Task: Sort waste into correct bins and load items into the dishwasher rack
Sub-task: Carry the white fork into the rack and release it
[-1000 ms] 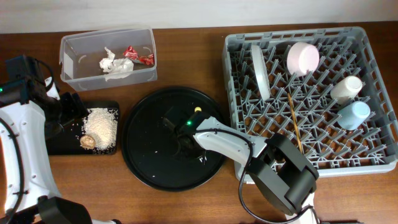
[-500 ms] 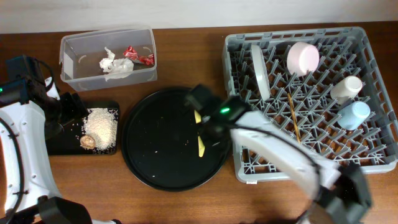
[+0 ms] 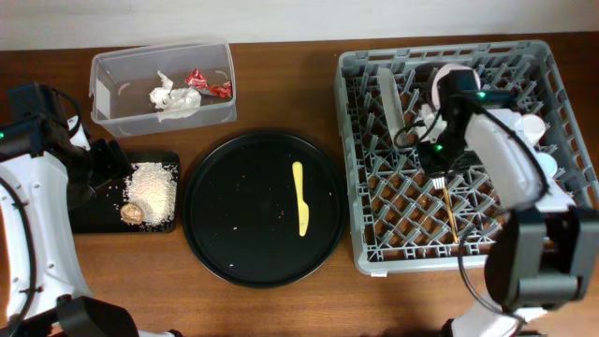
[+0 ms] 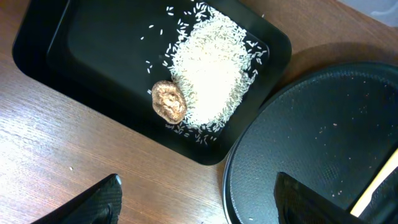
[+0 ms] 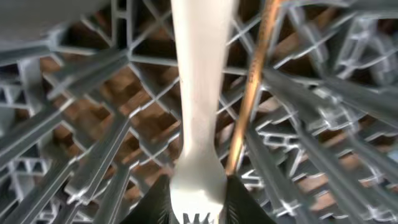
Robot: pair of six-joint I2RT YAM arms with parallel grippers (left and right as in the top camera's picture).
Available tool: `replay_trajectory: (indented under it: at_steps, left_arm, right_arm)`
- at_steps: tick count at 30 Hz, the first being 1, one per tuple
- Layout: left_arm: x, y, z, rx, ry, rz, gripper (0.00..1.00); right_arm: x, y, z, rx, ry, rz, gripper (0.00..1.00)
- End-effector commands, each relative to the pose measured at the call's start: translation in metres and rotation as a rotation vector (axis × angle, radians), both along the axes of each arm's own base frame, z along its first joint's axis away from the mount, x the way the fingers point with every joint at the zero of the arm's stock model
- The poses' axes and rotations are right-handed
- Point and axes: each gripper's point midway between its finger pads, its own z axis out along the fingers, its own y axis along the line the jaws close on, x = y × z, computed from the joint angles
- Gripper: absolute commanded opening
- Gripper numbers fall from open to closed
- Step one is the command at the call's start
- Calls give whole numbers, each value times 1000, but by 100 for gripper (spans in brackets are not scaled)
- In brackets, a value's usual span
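The right gripper (image 5: pixel 196 210) pinches the tine end of a pale fork (image 5: pixel 198 112) over the lattice of the grey rack (image 5: pixel 74 143), with a thin chopstick (image 5: pixel 252 93) just beside the fork. Left of the rack, a yellow knife (image 3: pixel 299 198) lies on the round black tray (image 3: pixel 225 234). Farther left still, the left gripper (image 4: pixel 199 205) hangs spread wide — empty — near the shallow tray (image 4: pixel 74 50) holding rice (image 4: pixel 214 74).

Robot lab bench staged as dish-clearing station. Signs:
- two white-and-black robot arms, left arm (image 3: pixel 23 206) at 9 o'clock, right arm (image 3: pixel 510 173) at 3 o'clock
- wooden worktop (image 3: pixel 281 84), plain pale wall (image 3: pixel 281 19) at 12 o'clock
- grey dishwasher rack (image 3: pixel 412 53) standing on worktop at 3 o'clock
- clear tub (image 3: pixel 112 112) and black tray (image 3: pixel 94 211), each holding scraps, at 10 o'clock
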Motion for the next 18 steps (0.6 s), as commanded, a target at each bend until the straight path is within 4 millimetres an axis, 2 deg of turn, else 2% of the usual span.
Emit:
replay_trajectory:
  at_steps: [1,4,9,10,14,18]
  left_arm:
    - [-1,0,1,6,-1,6,78]
    - [-1,0,1,7,-2,7,78]
    - [0,1,1,14,-1,8,78]
    - [0,1,1,14,-1,8,78]
    - [0,1,1,14,-2,8,78]
    - [-1,1,1,13,1,8,78]
  right_arm:
    - [1,-5,-16,-13,39,-1,22]
    - [-1,-13,-12,-62,33,-22,22]
    - [-1,-27,19,-57,-45,-75,22]
    - [-1,-29,20,-53,-50,-85,21]
    - [3,-32,12,-29,-63,-85,22]
    - [1,-24,-5,17,-12,-58,22]
